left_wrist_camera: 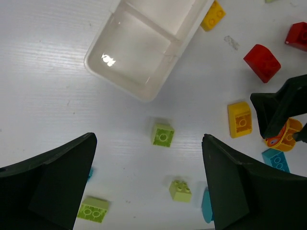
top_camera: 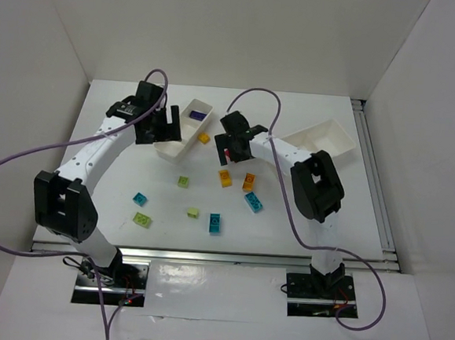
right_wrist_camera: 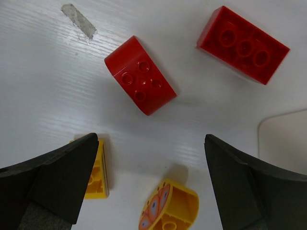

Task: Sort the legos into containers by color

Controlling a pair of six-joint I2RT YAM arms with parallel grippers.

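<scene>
Red plastic is framed between the spread fingers of the right end effector (right_wrist_camera: 151,139), by which nothing is gripped: a curved red studded brick (right_wrist_camera: 140,82) and a longer rectangular red brick (right_wrist_camera: 243,44) are seen lying apart on the white tabletop (right_wrist_camera: 48,86). Nearer the fingers, a flat orange-yellow brick (right_wrist_camera: 93,177) is partly hidden by one finger, with a rounded orange-yellow piece (right_wrist_camera: 168,206) bearing a printed face beside it. The left end effector (left_wrist_camera: 148,139) is likewise held wide open and empty above a lime green square brick (left_wrist_camera: 163,134) — just near of the long white translucent divided tray (left_wrist_camera: 134,52). A purple brick (top_camera: 195,115) is seen in that tray's far compartment. The second white tray (top_camera: 329,135) is set at the far right. Cyan-blue bricks (top_camera: 216,223) and further lime green bricks (top_camera: 142,220) are scattered on the near tabletop.
</scene>
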